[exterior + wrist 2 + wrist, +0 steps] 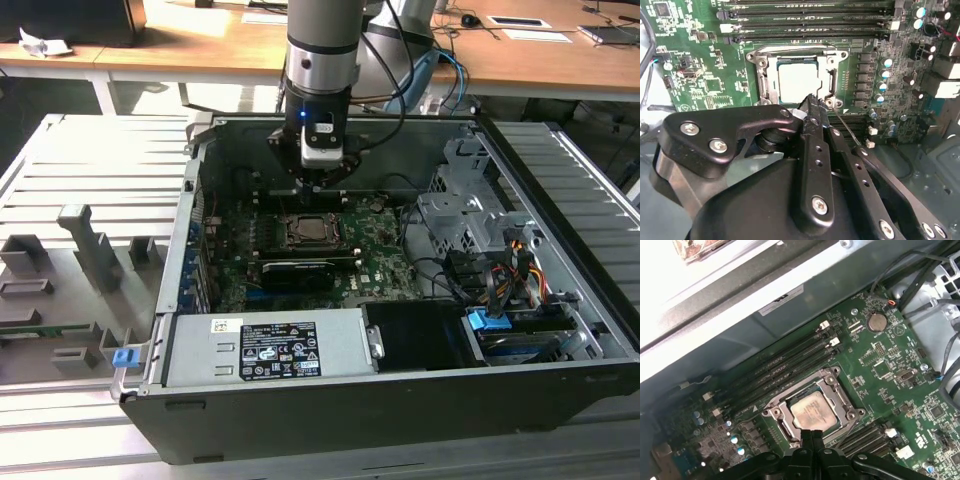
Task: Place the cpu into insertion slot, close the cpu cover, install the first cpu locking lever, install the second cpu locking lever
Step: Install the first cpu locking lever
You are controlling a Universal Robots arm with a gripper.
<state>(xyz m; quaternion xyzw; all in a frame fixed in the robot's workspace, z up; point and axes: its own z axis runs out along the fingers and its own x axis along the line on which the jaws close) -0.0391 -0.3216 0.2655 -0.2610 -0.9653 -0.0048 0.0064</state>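
The cpu (799, 80) (812, 410) lies flat in the insertion slot (310, 232) on the green motherboard. Its dull silver top shows through the window of the cpu cover (760, 65) (837, 390), which lies down over it. My gripper (318, 185) hangs just above one edge of the socket. In both wrist views its black fingertips (812, 107) (812, 437) are pressed together, with nothing seen between them. A thin metal locking lever (847, 127) (850, 429) runs out from the socket corner right beside the fingertips.
The open computer case (560, 300) walls the board in. Long black memory slots (790, 357) lie along both sides of the socket. A grey power supply box (265, 350), a drive cage (470, 215) and loose cables (500, 275) crowd the exterior view's front and right.
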